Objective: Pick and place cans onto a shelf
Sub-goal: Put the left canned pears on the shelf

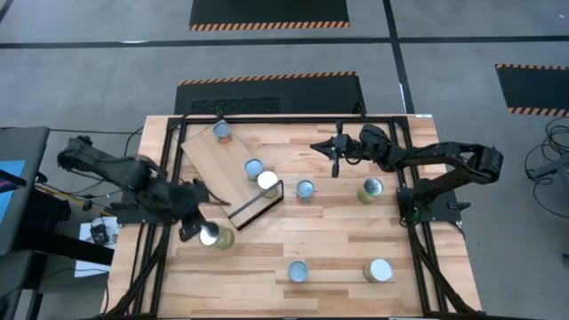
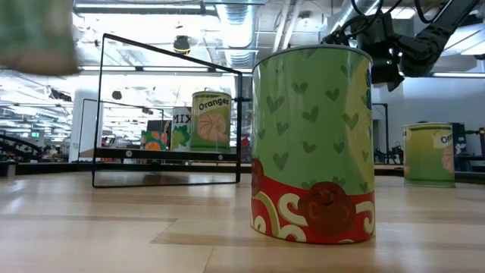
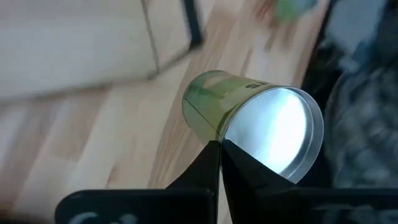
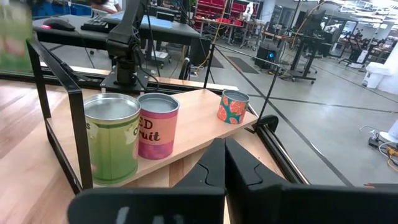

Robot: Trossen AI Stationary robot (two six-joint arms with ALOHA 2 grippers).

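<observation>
My left gripper (image 1: 197,233) is near the table's left edge, shut on a green-sided can (image 3: 249,112) with a shiny top. The can also shows in the high view (image 1: 216,237) and as a blur at the low view's upper left (image 2: 36,34). The shelf (image 1: 227,164), a light plywood panel with a dark frame (image 1: 258,206) at its near end, bears three cans (image 1: 253,168) standing on their bases. My right gripper (image 1: 336,167) is shut and empty above the table, right of the shelf, and its fingers show in the right wrist view (image 4: 225,163). My left gripper pinches the can's top rim (image 3: 217,139) between its two fingers, one finger (image 3: 202,168) along the green side wall and the other (image 3: 249,171) over the silver top. The fingers come from the table's left. The can is tilted and lifted clear of the table.
Several loose cans stand on the table: one (image 1: 305,188) right of the shelf's frame, one (image 1: 372,188) near the right arm, and two near the front edge (image 1: 298,271) (image 1: 379,270). The near one fills the low view (image 2: 312,144). Black frame rails run along the table's sides.
</observation>
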